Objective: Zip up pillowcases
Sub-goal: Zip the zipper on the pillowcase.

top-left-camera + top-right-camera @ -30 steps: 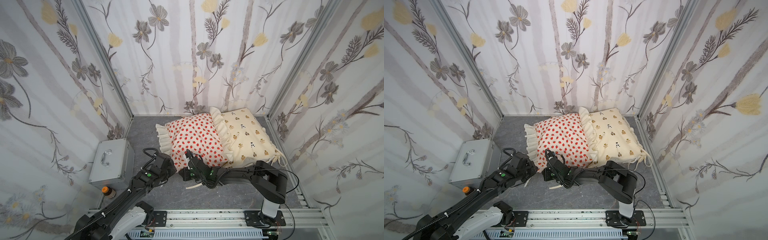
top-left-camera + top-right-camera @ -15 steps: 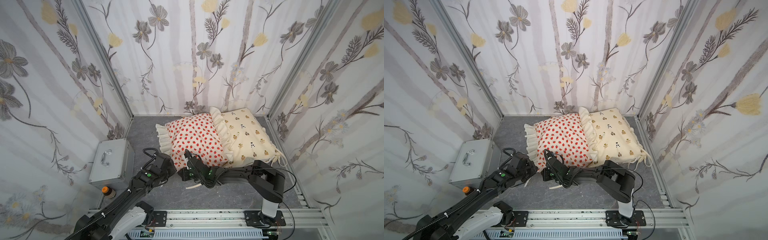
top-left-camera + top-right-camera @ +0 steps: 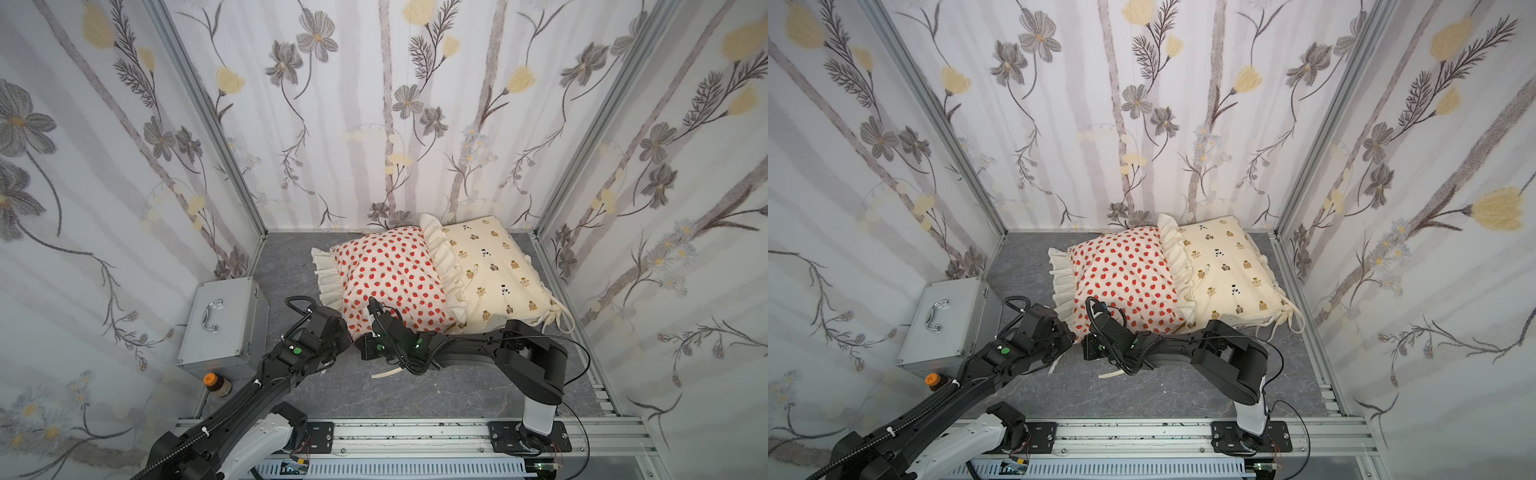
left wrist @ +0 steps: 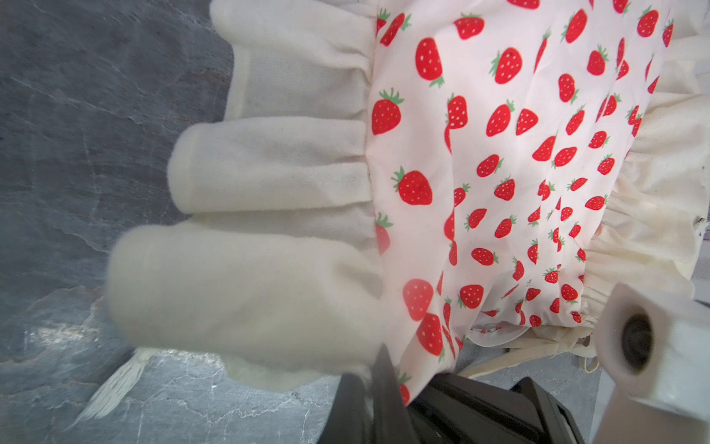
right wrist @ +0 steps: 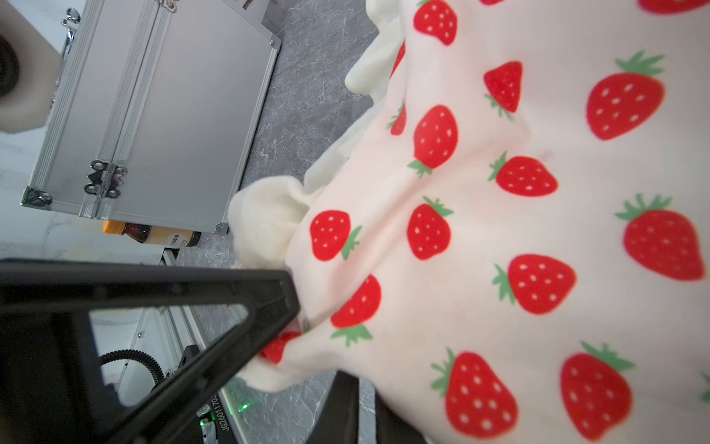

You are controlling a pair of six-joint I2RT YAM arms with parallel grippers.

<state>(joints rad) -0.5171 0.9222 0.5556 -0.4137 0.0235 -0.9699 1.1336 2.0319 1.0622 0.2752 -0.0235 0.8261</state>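
The strawberry pillowcase [image 3: 392, 276] lies stuffed toward the back of the grey table [image 3: 374, 399]. On my right the bear pillowcase [image 3: 494, 266] touches it, with a gathered frill along their seam.

My 2 grippers meet at the strawberry pillowcase's near edge. My left gripper [image 4: 378, 371] is pressed together, pinching the near left corner where the cream ruffle [image 4: 276, 169] joins the printed cloth. My right gripper [image 5: 319, 346] is just beside it, its 2 black fingers clamped on a fold of strawberry fabric. Cloth hides the zipper, so I cannot tell whether either gripper touches a pull.

A silver metal case [image 3: 222, 320] with a chrome handle stands by the left wall, near my left arm but apart from the pillowcase. A brown bottle [image 3: 216, 384] with an orange cap stands just in front of it. A loose cream tie [image 3: 386, 372] lies on the table under my right wrist. In both top views my right arm covers the bear pillowcase's near edge.

The printed cloth is thin and smooth, with red berries and green caps. The ruffle is thick and fuzzy, gathered into soft tubes. The table looks matte and stone-veined, and the case is ribbed metal with a riveted latch.
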